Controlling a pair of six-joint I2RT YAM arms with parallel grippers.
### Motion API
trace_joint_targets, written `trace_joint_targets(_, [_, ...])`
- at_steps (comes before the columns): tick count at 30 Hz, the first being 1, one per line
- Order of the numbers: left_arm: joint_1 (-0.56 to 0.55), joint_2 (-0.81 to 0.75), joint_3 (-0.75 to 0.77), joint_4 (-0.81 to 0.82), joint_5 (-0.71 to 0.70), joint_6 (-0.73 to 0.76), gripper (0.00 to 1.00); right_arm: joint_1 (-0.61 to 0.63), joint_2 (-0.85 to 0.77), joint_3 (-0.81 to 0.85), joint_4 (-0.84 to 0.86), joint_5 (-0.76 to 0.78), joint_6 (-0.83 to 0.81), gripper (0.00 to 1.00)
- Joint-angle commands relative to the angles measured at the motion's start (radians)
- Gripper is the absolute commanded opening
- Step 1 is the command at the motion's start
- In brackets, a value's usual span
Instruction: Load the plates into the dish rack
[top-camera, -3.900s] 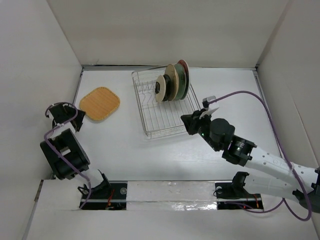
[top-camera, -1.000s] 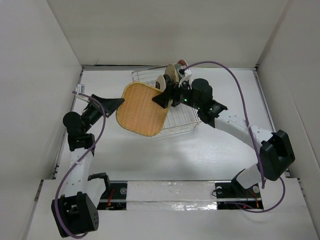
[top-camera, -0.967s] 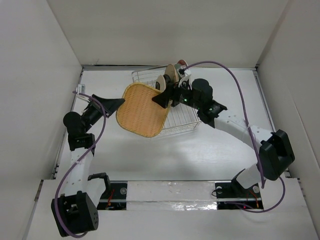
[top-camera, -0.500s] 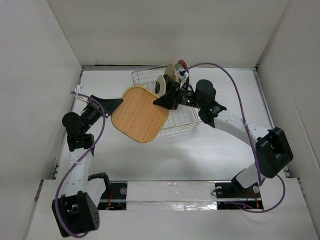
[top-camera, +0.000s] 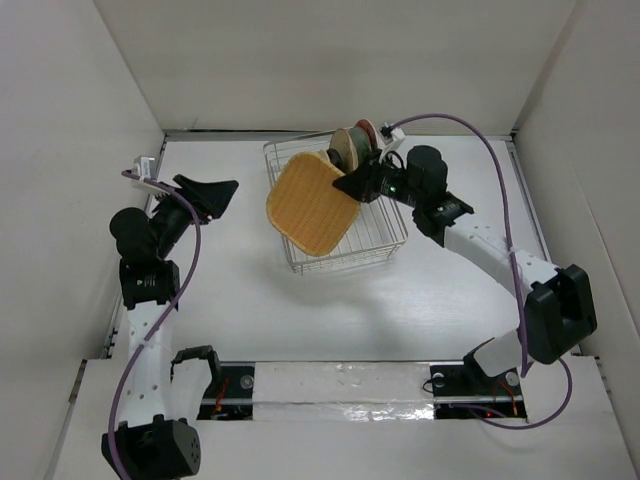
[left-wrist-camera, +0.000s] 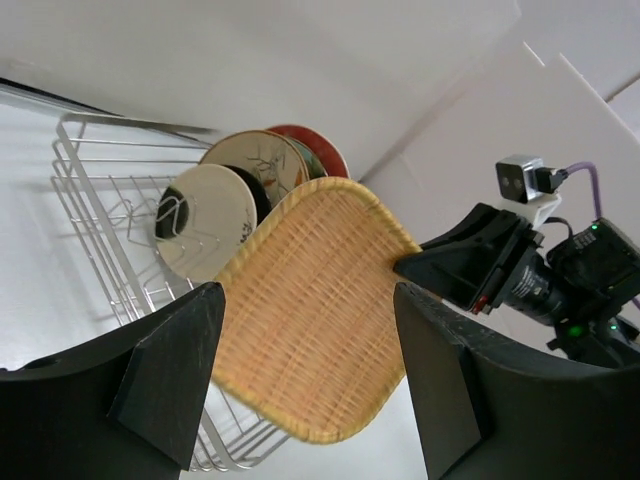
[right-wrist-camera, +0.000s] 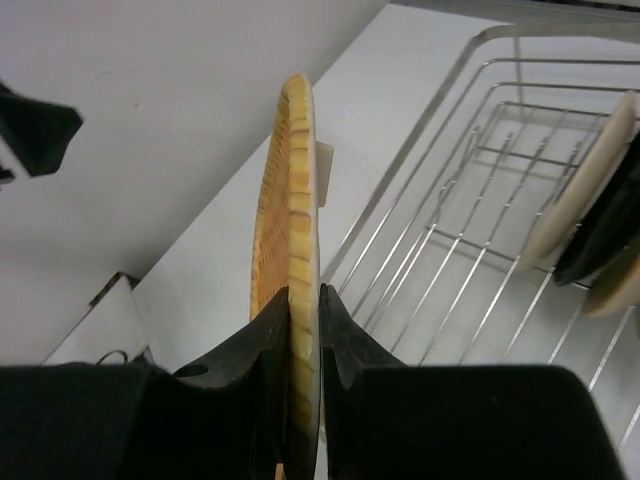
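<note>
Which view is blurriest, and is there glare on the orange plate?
Top view: sharp, evenly lit, no glare on the orange plate, soft shadows only. Left wrist view: weave crisp, left fingers dark silhouettes. Right wrist view: softest up close, right fingers black and featureless.

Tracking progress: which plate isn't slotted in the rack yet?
The orange rounded-square plate, clamped in the right gripper over the dish rack; the round plates stand slotted.

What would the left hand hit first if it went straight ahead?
Probably the orange plate, gripped on edge by the right hand at the rack; the left hand points at its face, though depth is unclear.
</note>
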Motion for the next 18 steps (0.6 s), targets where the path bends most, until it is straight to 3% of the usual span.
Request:
trace_joint_targets(1, [-0.005, -0.006, 0.034, -0.061, -0.053, 0.087, 0.66, -0.005, -0.014, 0.144, 0.015, 0.112, -0.018, 0.0])
trace_joint_targets(3, [-0.016, -0.004, 0.047, -0.089, -0.067, 0.114, 0.64, -0.005, 0.009, 0.195, -0.053, 0.2, -0.06, 0.0])
trace_joint_targets(5, [-0.051, -0.006, 0.053, -0.107, -0.096, 0.131, 0.55, 0.02, 0.026, 0.276, -0.094, 0.356, -0.118, 0.0])
trace_joint_targets(10, [-0.25, -0.004, 0.077, -0.148, -0.138, 0.206, 0.42, 0.118, 0.13, 0.451, -0.219, 0.77, -0.253, 0.0])
trace_joint_targets(13, [-0.403, -0.03, 0.136, -0.265, -0.304, 0.325, 0.39, 0.152, 0.222, 0.569, -0.295, 0.915, -0.325, 0.0])
trace_joint_targets(18, [-0.436, -0.122, 0.084, -0.297, -0.398, 0.38, 0.35, 0.19, 0.338, 0.69, -0.337, 1.09, -0.416, 0.0])
